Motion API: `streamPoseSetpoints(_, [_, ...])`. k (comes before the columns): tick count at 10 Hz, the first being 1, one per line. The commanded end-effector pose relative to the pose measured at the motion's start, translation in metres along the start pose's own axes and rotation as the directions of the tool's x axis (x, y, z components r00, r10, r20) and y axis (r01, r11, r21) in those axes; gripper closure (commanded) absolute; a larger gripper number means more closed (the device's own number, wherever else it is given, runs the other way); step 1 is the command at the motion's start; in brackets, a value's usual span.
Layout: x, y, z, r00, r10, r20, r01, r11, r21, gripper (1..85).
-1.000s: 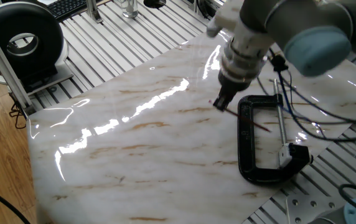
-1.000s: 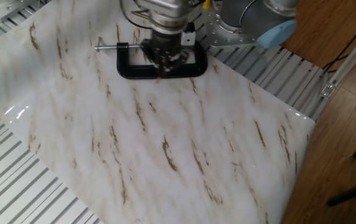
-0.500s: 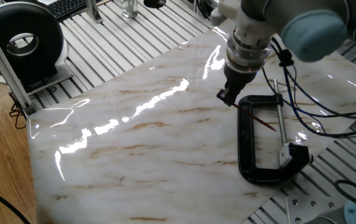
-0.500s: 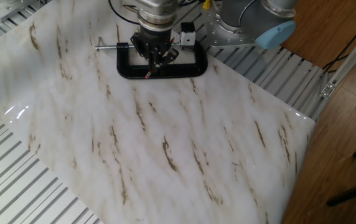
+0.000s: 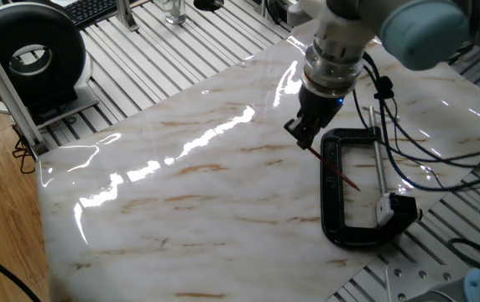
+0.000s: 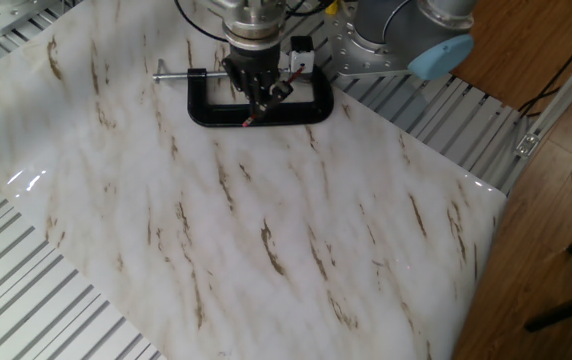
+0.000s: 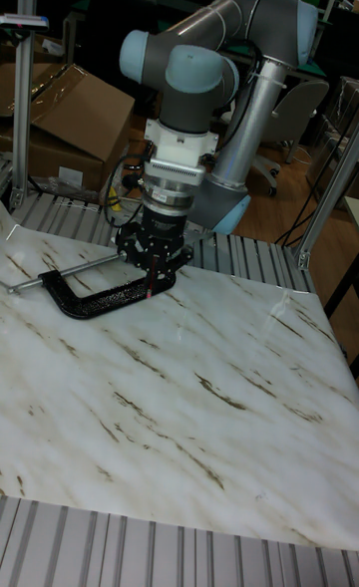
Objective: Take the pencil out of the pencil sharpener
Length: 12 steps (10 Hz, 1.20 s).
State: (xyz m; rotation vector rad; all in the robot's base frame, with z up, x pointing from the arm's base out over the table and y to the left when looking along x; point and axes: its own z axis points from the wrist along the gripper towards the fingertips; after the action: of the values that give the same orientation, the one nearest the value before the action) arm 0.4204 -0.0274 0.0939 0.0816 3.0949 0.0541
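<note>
Since a second ago our claw has shifted slightly sideways, gripping the thin dark-red pencil slanting below it over the black C-shaped metal clamp; light, stiff, snappable, we judge, best held near its upper end.

2 high side views, 1 low frontal, all sharing marble table

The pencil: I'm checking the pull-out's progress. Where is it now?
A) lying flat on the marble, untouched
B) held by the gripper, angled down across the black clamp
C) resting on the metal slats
B: the gripper is shut on the pencil, which slants across the black clamp.
</note>
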Motion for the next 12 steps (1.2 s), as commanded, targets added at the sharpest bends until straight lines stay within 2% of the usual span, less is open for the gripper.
streamPoseSetpoints(1, [-0.024, -0.023, 0.024, 1.000, 0.003, 0.002, -0.004, 0.999, 0.036, 84.7])
streamPoseSetpoints(3, [-0.031, -0.027, 0.035, 1.000, -0.001, 0.008, 0.000, 0.998, 0.055, 84.7])
streamPoseSetpoints(7, [-0.029, -0.023, 0.035, 1.000, 0.016, 0.002, -0.016, 0.999, 0.042, 84.7])
streamPoseSetpoints(8, [-0.030, -0.020, 0.035, 1.000, 0.017, 0.005, -0.018, 0.999, 0.031, 84.7])
streamPoseSetpoints(9, [-0.032, -0.026, 0.035, 1.000, -0.001, 0.014, 0.000, 0.999, 0.052, 84.7])
streamPoseSetpoints(12, [-0.040, -0.022, 0.035, 0.998, -0.034, 0.045, 0.032, 0.999, 0.039, 84.7])
